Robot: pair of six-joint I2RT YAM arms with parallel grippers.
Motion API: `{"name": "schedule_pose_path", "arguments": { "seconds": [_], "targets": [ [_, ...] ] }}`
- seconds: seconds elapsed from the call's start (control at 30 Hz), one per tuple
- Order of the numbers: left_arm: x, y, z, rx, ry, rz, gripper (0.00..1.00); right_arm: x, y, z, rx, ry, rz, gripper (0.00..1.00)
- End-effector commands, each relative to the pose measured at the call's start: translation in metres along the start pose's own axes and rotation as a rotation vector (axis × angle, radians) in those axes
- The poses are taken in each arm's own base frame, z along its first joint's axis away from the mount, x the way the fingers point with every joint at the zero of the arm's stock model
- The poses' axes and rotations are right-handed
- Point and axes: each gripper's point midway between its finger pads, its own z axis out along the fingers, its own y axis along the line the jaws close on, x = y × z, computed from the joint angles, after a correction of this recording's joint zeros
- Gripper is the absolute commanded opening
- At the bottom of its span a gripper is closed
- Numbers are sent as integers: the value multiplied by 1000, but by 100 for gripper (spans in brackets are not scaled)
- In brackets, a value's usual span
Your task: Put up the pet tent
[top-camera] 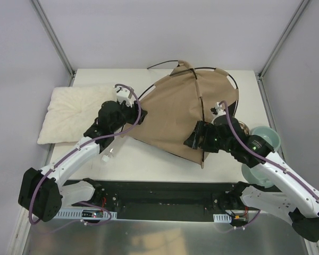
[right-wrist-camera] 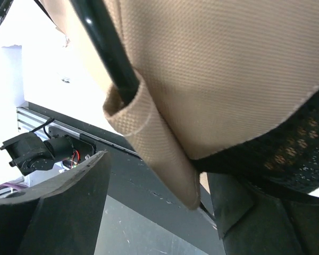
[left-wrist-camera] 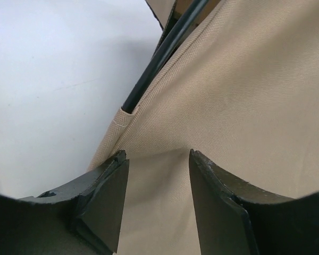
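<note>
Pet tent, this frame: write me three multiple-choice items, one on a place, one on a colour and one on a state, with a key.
1. In the top view, where does the cream pillow lie relative to the pet tent?
A. To its left
B. To its right
C. On top of it

2. What colour are the tent's poles?
A. White
B. Black
C. Red

3. How does the right gripper stand?
A. Shut on a pole
B. Shut on nothing
C. Jaws apart, with the tent's corner sleeve between them

Key:
1 A: the pillow sits at the table's left side, with the tent in the middle.
2 B: a dark pole runs into the tan sleeve.
3 C: the right wrist view shows the fingers wide apart on either side of the sleeve.
</note>
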Motion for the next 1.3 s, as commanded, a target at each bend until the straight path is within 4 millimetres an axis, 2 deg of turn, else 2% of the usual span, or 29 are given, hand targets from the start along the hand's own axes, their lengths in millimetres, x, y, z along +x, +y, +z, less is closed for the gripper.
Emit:
{"name": "schedule_pose_path", "arguments": {
  "seconds": [0.0, 0.2, 0.27, 0.4, 0.5, 0.6, 0.87, 0.97, 1.1, 1.17, 1.27],
  "targets": [
    [-9, 2, 5, 46, -29, -26, 50, -9, 8, -17, -26, -33, 24, 78],
    [-12, 6, 9, 52, -23, -33, 49, -12, 10, -31, -50, -47, -20, 80],
    [-11, 4, 11, 63, -14, -36, 49, -10, 6, -43, -20, -30, -52, 80],
    [-11, 1, 10, 78, -9, -45, 50, -14, -19, -74, 98, -47, -123, 81],
    [-11, -1, 9, 87, -7, -45, 50, -30, -30, -102, 173, -105, -171, 80],
    [-16, -4, 8, 95, -14, -43, 50, -59, -22, -114, 193, -210, -189, 79],
    [-22, -7, 1, 106, -14, -28, 51, -161, 24, -83, 236, -483, -187, 73],
    [-21, -7, -1, 104, -12, -27, 52, -187, 38, -65, 201, -495, -176, 71],
    [-24, -10, -4, 114, -20, -29, 52, -209, 48, -40, 176, -489, -184, 65],
    [-25, -11, -6, 117, -22, -32, 52, -215, 49, -26, 174, -468, -189, 58],
    [-26, -11, -9, 117, -23, -33, 53, -217, 48, -13, 180, -441, -202, 40]
  ]
}}
